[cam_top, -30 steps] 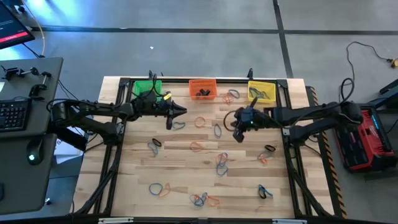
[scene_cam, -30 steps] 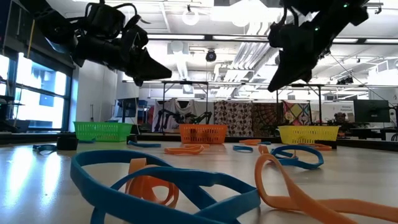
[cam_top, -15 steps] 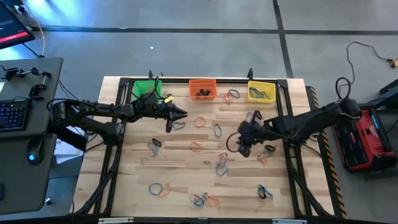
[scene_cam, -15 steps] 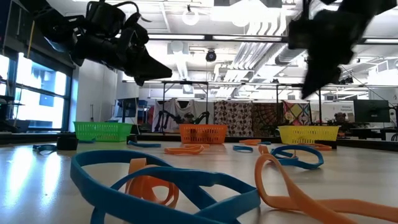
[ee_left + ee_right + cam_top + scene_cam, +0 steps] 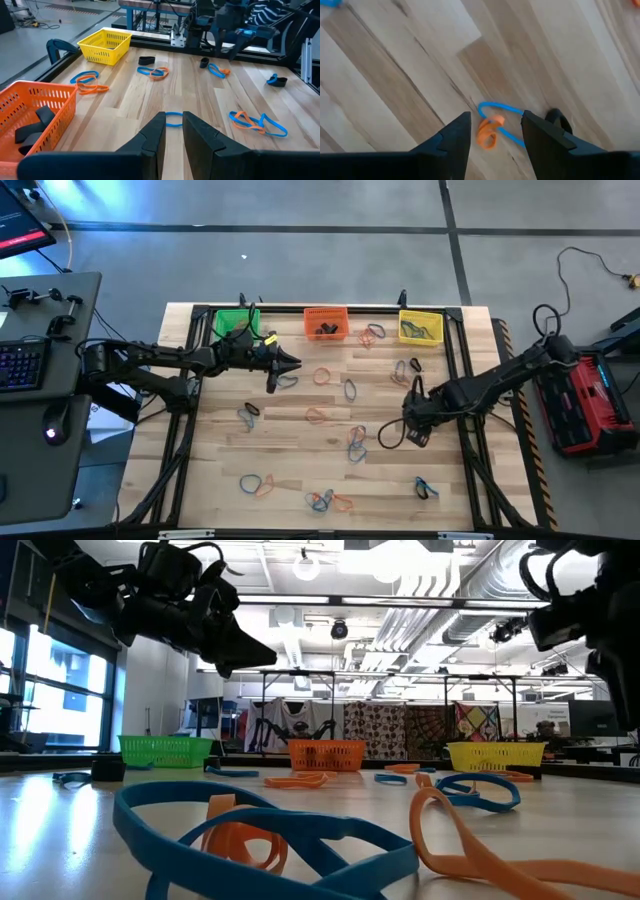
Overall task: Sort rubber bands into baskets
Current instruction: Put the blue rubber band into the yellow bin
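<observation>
Right gripper (image 5: 492,131) — above orange band (image 5: 488,133)

Wood plank table (image 5: 300,450) with a black frame, three baskets and loose rubber bands on top.

Far edge, left to right in high view: green basket (image 5: 235,322), orange basket (image 5: 325,322) with dark bands inside, yellow basket (image 5: 420,326). An orange and blue pair of bands (image 5: 372,333) lies between the orange and yellow baskets. More bands are scattered over the planks: an orange band (image 5: 323,375) mid-table, a blue/orange tangle (image 5: 357,442) right of centre, a blue and orange pair (image 5: 258,483) near the front left, a blue/orange cluster (image 5: 327,500) at the front edge, and a blue one (image 5: 426,487) front right. Right wrist view: a blue loop with a curled orange band (image 5: 489,131) flat on the planks.
</observation>
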`<state>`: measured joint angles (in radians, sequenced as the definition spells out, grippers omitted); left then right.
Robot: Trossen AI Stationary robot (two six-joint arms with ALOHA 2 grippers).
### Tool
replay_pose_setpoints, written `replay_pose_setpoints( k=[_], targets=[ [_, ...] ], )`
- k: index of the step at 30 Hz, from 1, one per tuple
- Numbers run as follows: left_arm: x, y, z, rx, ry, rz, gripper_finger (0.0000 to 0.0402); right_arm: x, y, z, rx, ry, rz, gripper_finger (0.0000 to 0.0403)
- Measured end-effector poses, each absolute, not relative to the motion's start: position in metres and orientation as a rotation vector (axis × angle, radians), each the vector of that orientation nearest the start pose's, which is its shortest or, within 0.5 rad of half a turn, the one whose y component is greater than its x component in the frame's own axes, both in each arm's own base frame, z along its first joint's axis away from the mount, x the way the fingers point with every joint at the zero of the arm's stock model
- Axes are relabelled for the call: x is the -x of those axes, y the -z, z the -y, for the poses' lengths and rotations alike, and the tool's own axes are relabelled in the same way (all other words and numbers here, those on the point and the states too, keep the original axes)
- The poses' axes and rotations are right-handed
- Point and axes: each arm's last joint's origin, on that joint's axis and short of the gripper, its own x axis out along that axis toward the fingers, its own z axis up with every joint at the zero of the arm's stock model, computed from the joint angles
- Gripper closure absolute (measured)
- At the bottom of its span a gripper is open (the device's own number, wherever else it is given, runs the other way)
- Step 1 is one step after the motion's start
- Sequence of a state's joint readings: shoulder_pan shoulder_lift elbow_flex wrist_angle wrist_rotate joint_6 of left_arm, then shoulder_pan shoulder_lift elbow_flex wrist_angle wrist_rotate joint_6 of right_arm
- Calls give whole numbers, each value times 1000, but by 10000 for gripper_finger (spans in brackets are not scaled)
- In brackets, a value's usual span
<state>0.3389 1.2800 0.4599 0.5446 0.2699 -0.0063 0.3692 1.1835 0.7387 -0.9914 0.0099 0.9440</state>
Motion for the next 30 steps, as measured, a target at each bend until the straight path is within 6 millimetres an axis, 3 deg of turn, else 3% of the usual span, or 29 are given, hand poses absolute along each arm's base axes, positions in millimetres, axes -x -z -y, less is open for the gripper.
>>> replay_pose_setpoints(
  k=[15, 30],
  targets=[
    [-236, -192, -75, 90, -70, -264, 344, -171, -189, -71, -458, 342, -1524, 238],
    [-236, -192, -75, 88, -70, -264, 344, -191, -162, -78, -249, 169, -1594, 238]
  ],
)
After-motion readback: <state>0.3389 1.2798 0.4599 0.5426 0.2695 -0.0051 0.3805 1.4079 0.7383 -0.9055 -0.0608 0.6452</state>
